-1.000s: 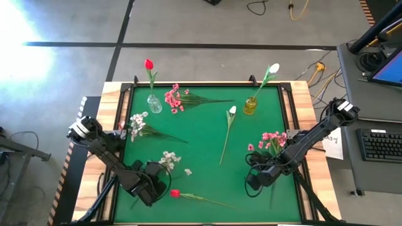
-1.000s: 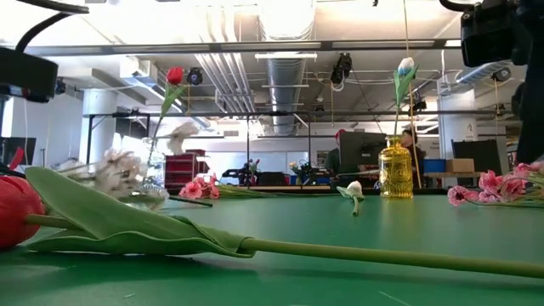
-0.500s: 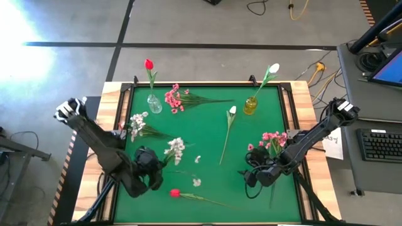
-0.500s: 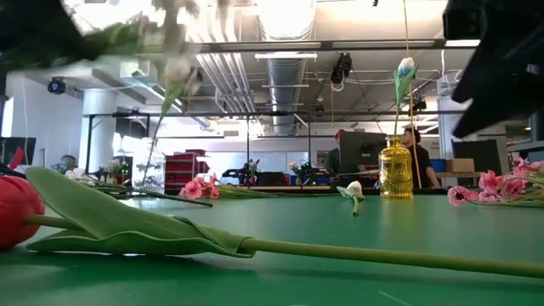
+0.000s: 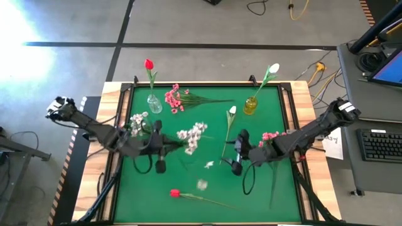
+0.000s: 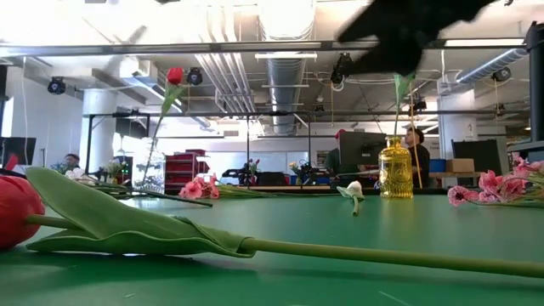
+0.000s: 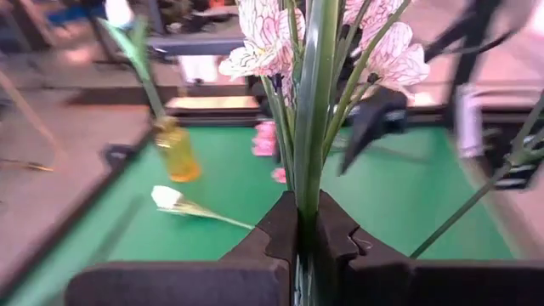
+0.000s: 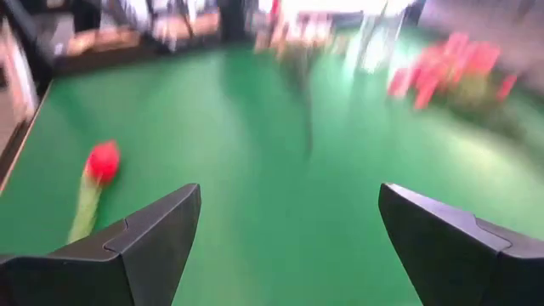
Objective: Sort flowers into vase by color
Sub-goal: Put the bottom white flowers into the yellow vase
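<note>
Clearly light and floppy: white blossom spray (image 5: 192, 134) pinched at its bundle of thin green stems by the left gripper (image 7: 308, 223), jaws pressed together on the stalks, blossoms lifted above the middle of the tabletop (image 5: 207, 182). White blossoms on thin side stems hanging above the green felt near the red bud (image 5: 175, 193), so judged fragile. Best taken high on the stems, just below the blossoms, as held now. Stems look springy rather than stiff, likely to swing when carried.

Right gripper (image 5: 237, 152) out over the centre, jaws spread wide and empty, just beside the white tulip bud (image 5: 232, 110) lying on its long stem. Pink spray (image 5: 271, 139) at the right, a second pink spray (image 5: 172, 98) at the far left, another white spray (image 5: 136, 121) by the left edge.

Clear vase (image 5: 154, 104) at the far left already carries a red flower; yellow vase (image 5: 250, 105) at the far right carries a white tulip. Narrow necks on both, so stems need feeding in upright, end first.
</note>
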